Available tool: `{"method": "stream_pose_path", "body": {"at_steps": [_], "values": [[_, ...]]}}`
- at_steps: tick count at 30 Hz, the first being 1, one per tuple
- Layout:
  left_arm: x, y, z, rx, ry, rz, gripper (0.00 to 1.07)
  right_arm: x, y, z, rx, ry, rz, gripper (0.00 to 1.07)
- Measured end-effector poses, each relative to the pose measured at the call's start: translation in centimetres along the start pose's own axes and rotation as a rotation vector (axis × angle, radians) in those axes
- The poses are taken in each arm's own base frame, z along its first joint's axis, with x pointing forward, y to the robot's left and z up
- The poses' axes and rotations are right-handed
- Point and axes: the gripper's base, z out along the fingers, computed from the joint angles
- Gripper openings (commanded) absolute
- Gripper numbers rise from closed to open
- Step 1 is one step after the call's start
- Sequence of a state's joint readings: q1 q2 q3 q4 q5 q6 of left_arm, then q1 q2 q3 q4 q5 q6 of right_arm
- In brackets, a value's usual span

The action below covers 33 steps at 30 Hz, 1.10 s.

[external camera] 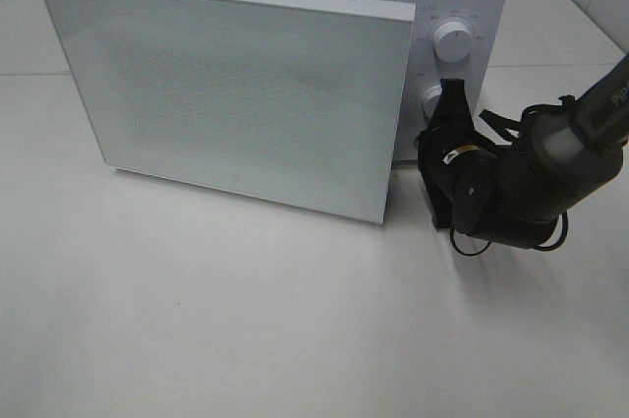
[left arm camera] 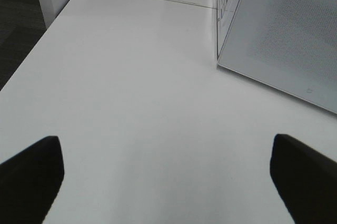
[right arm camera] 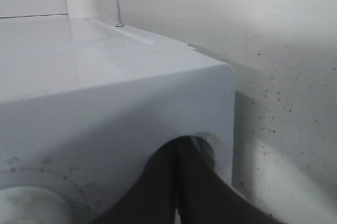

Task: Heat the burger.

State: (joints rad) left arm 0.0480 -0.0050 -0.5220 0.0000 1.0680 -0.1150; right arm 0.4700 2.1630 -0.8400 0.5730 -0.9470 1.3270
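Burger unseen. Right gripper jaws pressed together at round knob of glossy white microwave. Left gripper jaws spread over smooth bench.

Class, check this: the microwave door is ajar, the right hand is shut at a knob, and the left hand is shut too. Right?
No. The left hand is open: the left wrist view shows its fingers spread wide apart. The rest stands.
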Motion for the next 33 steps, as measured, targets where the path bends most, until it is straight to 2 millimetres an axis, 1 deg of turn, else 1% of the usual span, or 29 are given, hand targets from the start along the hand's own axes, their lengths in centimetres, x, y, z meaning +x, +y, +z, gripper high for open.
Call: {"method": "stream_pose_path", "body": {"at_steps": [14, 23, 27, 28, 29, 30, 32, 33], "values": [[0.0, 0.0, 0.0, 0.000, 0.000, 0.000, 1.00, 0.0, 0.0, 0.0, 0.013, 0.002, -0.003, 0.00], [0.0, 0.0, 0.0, 0.000, 0.000, 0.000, 1.00, -0.1, 0.7, -0.5, 0.068, 0.043, -0.039, 0.00], [0.0, 0.0, 0.0, 0.000, 0.000, 0.000, 1.00, -0.5, 1.4, -1.6, 0.095, 0.065, -0.070, 0.00], [0.0, 0.0, 0.0, 0.000, 0.000, 0.000, 1.00, -0.5, 1.4, -1.6, 0.095, 0.065, -0.070, 0.00], [0.0, 0.0, 0.0, 0.000, 0.000, 0.000, 1.00, -0.7, 1.6, -2.0, 0.105, 0.072, -0.091, 0.00], [0.0, 0.0, 0.0, 0.000, 0.000, 0.000, 1.00, -0.7, 1.6, -2.0, 0.105, 0.072, -0.091, 0.00], [0.0, 0.0, 0.0, 0.000, 0.000, 0.000, 1.00, -0.8, 2.1, -2.8, 0.137, 0.093, -0.118, 0.00], [0.0, 0.0, 0.0, 0.000, 0.000, 0.000, 1.00, -0.8, 2.1, -2.8, 0.137, 0.093, -0.118, 0.00]]}}
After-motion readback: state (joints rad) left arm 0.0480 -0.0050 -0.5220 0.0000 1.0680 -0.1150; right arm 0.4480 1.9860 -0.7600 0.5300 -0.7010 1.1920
